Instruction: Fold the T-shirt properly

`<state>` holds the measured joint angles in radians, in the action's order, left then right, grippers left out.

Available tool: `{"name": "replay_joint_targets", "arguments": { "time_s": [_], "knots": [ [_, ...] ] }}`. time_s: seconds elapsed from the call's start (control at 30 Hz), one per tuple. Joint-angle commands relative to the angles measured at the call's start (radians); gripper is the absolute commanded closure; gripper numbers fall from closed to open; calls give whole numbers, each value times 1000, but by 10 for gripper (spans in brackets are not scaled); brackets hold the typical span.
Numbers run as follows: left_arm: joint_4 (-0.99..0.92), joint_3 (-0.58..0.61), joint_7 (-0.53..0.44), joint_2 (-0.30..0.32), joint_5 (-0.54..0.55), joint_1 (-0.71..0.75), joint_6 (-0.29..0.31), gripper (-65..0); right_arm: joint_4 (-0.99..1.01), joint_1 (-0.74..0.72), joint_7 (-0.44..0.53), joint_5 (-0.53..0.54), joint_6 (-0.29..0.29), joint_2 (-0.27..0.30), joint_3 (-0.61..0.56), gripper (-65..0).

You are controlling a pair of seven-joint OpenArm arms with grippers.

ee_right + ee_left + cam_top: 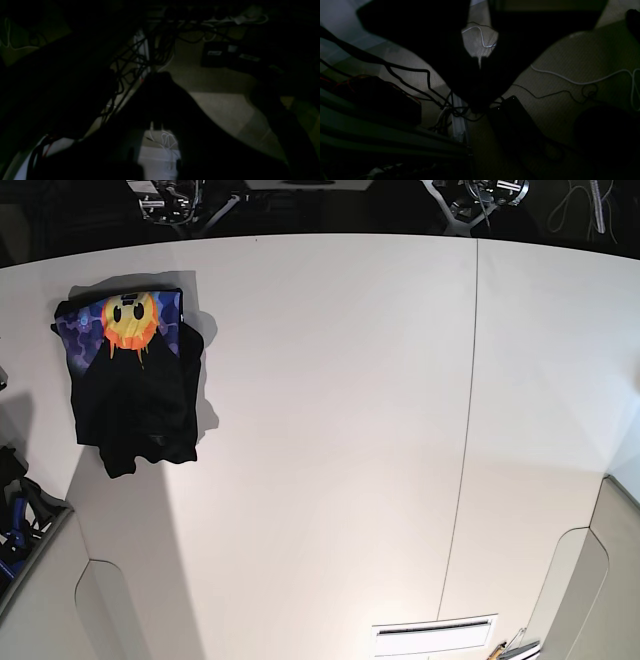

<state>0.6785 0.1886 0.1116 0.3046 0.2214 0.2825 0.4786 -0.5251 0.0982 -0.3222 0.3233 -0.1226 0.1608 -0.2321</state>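
Right, nearest first in the base view: a white slotted panel (435,638) lies toward five o'clock, on the near part of the white table (330,480). Dark clutter with blue parts (18,525) shows at eight o'clock, outside the table edge. A thin seam (469,380) runs from near to far on the three o'clock side.

Farther in, between nine and ten o'clock, the black T-shirt (135,395) rests on the table as a compact, roughly rectangular bundle. Its near end is ragged and bunched, and loose cloth bulges along the side facing three o'clock. The orange-yellow smiley on its purple-blue patch faces up at the far end, drips pointing to six o'clock.

Beyond the far table edge, the right arm (178,205) sits at eleven o'clock and the left arm (485,198) at one, both well apart from the shirt. The left gripper (480,62) is closed with nothing gripped, and so is the right gripper (156,125).

Past the left one, its wrist view shows the floor, with two black adapters (517,120) at five o'clock and a pale cable (585,82) at three. Past the right one, tangled dark cables (162,53) hang toward twelve.
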Motion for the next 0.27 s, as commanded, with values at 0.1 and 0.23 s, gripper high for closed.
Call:
{"name": "replay_joint_targets", "arguments": {
  "time_s": [0.1, 0.23],
  "knots": [
    [3, -1, -8, 8, 2, 3, 4, 0, -6, -6, 5, 2, 0, 5, 1, 0],
    [3, -1, -39, 8, 2, 3, 4, 0, -6, -6, 5, 2, 0, 5, 1, 0]
  ]
}}
